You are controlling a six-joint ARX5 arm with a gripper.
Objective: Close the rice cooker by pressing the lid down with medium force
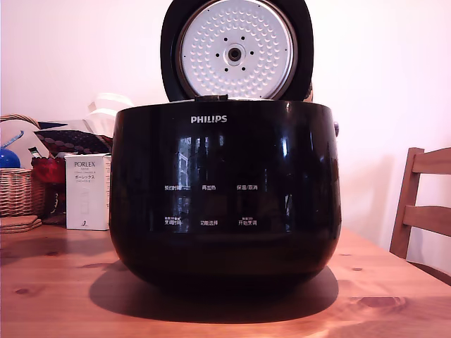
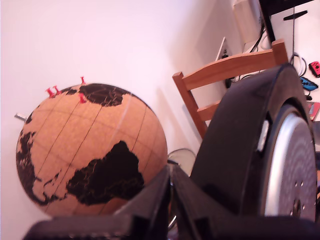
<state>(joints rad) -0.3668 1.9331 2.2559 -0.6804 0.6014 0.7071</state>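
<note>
Claw fills the near edge of the wrist view, fingers pinched together, nothing between them: clenched, empty. It sits just behind the lid's black outer shell; contact not resolvable. Cork globe and chair beyond.

Exterior view: cooker centred on the tabletop, lid up, near vertical, dimpled plate facing camera. Arm hidden behind it.

My read: push on the shell high up, away from the hinge, follow the arc forward and down, then finish with a steady press over the front latch. Medium force only. Glossy shell, so the claw could slip; too much shove could slide the cooker.
</note>
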